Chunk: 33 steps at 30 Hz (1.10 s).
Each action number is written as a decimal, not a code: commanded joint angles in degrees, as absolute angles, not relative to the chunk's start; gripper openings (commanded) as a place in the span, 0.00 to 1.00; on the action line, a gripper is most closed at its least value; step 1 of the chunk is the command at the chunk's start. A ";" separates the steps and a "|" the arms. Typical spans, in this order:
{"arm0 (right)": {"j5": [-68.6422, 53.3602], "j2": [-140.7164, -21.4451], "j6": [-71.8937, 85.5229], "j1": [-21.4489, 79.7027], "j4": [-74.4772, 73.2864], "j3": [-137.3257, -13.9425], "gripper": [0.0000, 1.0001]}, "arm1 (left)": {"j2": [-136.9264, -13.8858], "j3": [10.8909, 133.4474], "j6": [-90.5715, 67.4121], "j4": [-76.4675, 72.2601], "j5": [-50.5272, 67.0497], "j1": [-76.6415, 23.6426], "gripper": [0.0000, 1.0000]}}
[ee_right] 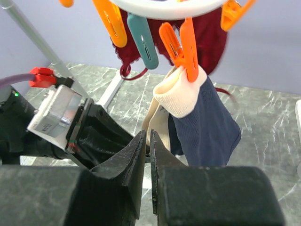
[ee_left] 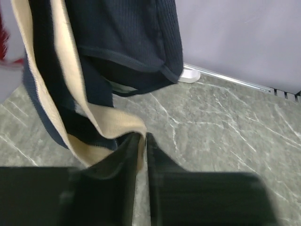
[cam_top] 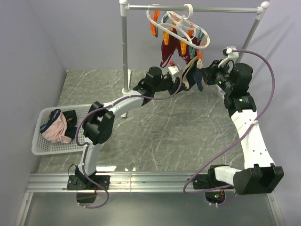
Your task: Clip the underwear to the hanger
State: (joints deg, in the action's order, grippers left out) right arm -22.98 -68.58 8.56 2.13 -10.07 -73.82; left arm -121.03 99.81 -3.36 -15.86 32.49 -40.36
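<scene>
Dangling navy underwear (ee_right: pixel 207 127), beige lining, seemingly clipped.

The left claw (cam_top: pixel 181 81) crowds the 9 o'clock side of the hanging underwear (cam_top: pixel 194 77) and the right claw (cam_top: pixel 206 79) its 3 o'clock side, the maroon garment (cam_top: pixel 167 50) and the clips of the hanger (cam_top: pixel 178 26) block 12 o'clock, and only the table (cam_top: pixel 164 127) toward 6 o'clock lies open.

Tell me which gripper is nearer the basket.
Left. The left gripper holds the underwear, far right of the basket; the right gripper is even farther, on the underwear's other side.
</scene>
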 commanded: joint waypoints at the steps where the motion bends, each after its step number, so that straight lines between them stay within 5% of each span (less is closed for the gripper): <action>1: -23.99 -67.41 8.35 1.06 -10.81 -74.62 0.16 | -121.82 103.01 -1.67 -16.00 29.79 -41.04 0.21; 3: -24.34 -67.41 8.44 0.70 -10.81 -74.79 0.16 | -121.03 102.05 -2.55 -17.30 30.41 -40.96 0.38; 6: -25.13 -67.50 8.44 0.35 -10.72 -75.23 0.17 | -118.05 98.19 -2.99 -20.20 32.07 -40.96 0.49; 15: -26.10 -67.76 8.53 -1.14 -9.67 -76.90 0.18 | -110.49 92.12 -7.64 -22.76 37.79 -38.76 0.66; 33: -29.97 -68.73 11.07 -1.93 -3.00 -79.37 0.26 | -96.86 85.60 -17.66 -30.14 31.21 -30.85 0.70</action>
State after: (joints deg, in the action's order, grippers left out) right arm -28.86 -68.79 9.54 -1.54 -8.03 -76.62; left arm -99.53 83.85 -14.87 -26.37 34.28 -31.24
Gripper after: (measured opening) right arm 0.256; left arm 0.702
